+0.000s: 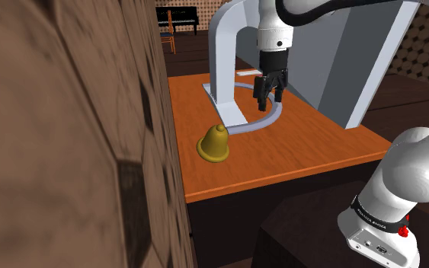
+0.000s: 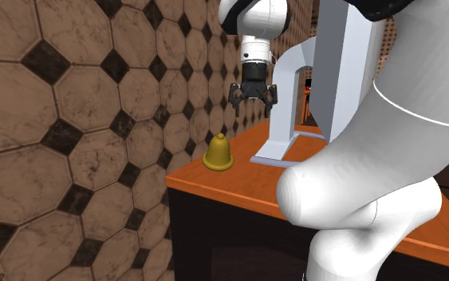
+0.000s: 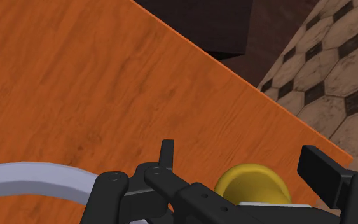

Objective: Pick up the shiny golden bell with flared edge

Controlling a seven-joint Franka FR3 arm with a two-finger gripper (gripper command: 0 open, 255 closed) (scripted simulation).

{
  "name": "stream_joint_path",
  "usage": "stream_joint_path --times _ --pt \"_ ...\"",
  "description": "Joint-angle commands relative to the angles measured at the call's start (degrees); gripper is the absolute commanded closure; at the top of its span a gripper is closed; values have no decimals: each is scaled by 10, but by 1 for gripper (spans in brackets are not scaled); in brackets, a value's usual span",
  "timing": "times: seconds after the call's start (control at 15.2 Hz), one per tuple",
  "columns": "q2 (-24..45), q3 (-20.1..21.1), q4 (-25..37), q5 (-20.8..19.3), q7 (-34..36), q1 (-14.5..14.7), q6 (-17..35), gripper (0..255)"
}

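Golden and glossy, the bell point(image 1: 214, 145) stands upright on its flared rim on the orange wooden table point(image 1: 281, 160), close to the tiled wall point(image 2: 71, 120), so its narrower dome faces up for a grasp. The black gripper point(image 1: 269, 97) hangs above, apart from it, nearer the grey curved tube point(image 1: 270, 120) and white arch point(image 1: 224, 53), its fingers point(image 3: 323, 168) spread wide, likely to straddle the dome once lowered.
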Motion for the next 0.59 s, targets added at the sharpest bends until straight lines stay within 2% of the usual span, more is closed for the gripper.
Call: stream_joint_path --times 0.0,0.53 --pt "46 19 24 2 29 1 18 0" --pt "230 74 147 -24 137 7 60 0"
